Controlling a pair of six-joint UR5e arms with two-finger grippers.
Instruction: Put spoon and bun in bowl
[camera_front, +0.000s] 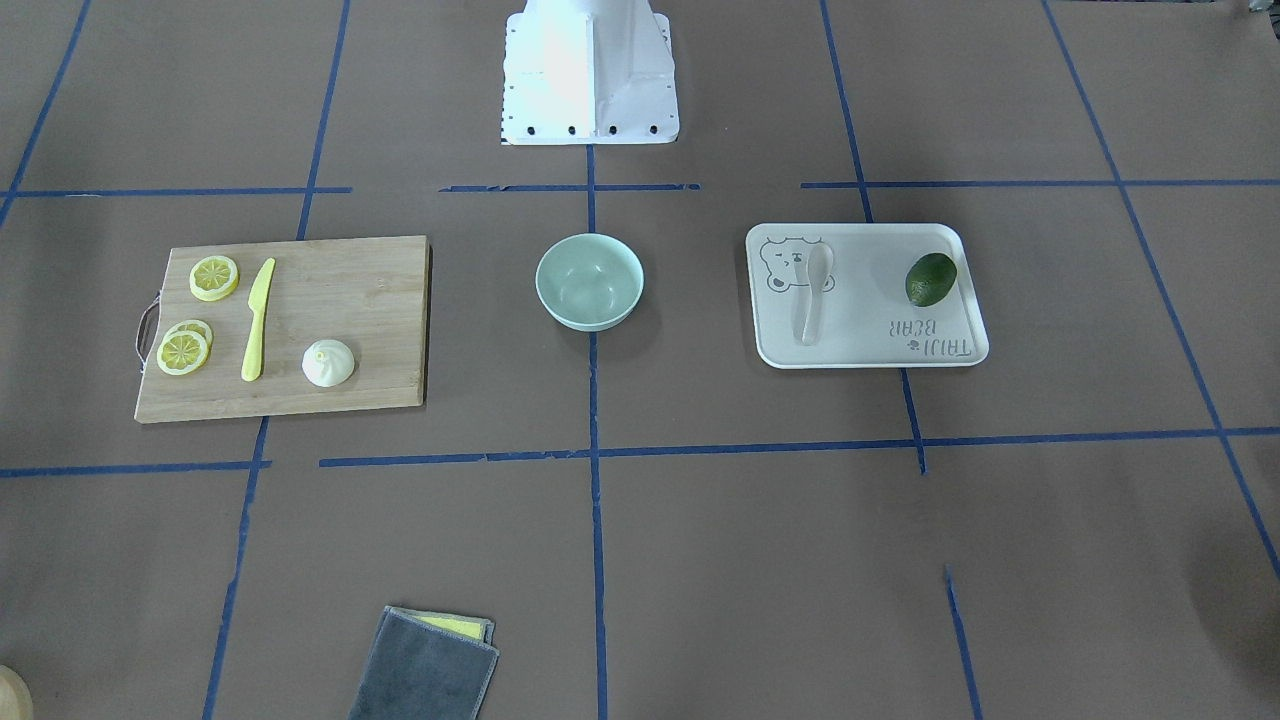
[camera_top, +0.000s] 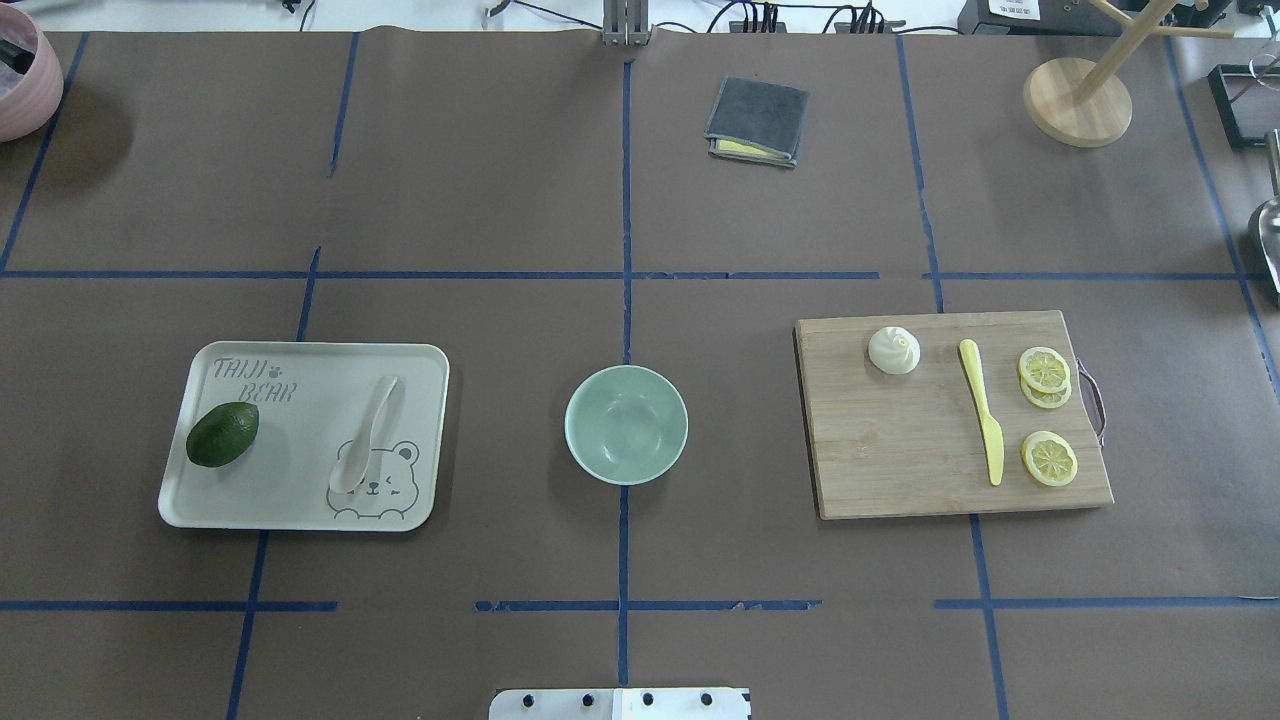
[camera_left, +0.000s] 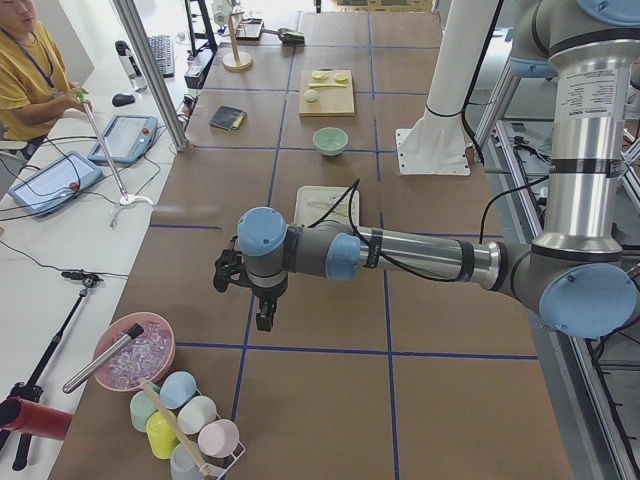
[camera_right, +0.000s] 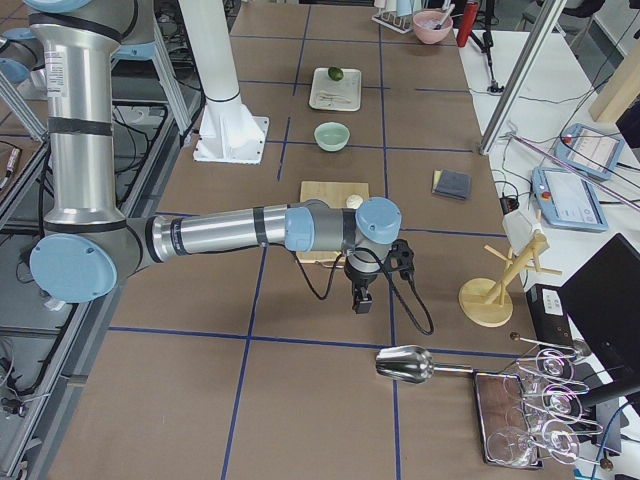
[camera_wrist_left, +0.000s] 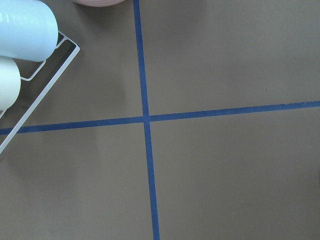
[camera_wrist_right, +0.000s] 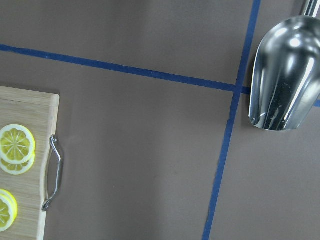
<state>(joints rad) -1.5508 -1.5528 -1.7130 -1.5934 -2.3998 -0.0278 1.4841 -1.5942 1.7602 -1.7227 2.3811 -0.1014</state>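
Clock directions are read in the overhead view, centred on the bowl (camera_top: 626, 424), with 12 o'clock away from the robot. The bowl stands upright and holds nothing, on the centre tape line of the desk (camera_top: 480, 200); in my judgement that position is within reach of either arm. The spoon (camera_top: 368, 435) lies at 9 o'clock on the white tray (camera_top: 300, 347), scoop towards 7 o'clock over the bear print and handle towards 1 o'clock, well apart from the avocado (camera_top: 222, 434) at the tray's 9 o'clock end. The bun (camera_top: 893, 351) sits at 2 o'clock, pleats upward, at the far inner corner of the cutting board (camera_top: 900, 460), with the yellow knife (camera_top: 982, 410) lying between it and the lemon slices (camera_top: 1045, 370). One item lies on each side of the bowl, so the layout appears set for the left arm to take the spoon and the right arm the bun. Neither item has been moved into the bowl, so the task is not yet begun. The left gripper (camera_left: 262, 318) hangs pointing down near the cup rack (camera_wrist_left: 35, 65) at the desk's 9 o'clock end, well apart from the tray. The right gripper (camera_right: 360, 303) hangs likewise beyond the board's handle, near a metal scoop (camera_wrist_right: 282, 75). Both show only in the side views, so I cannot tell how far either is open; nothing is seen held by them
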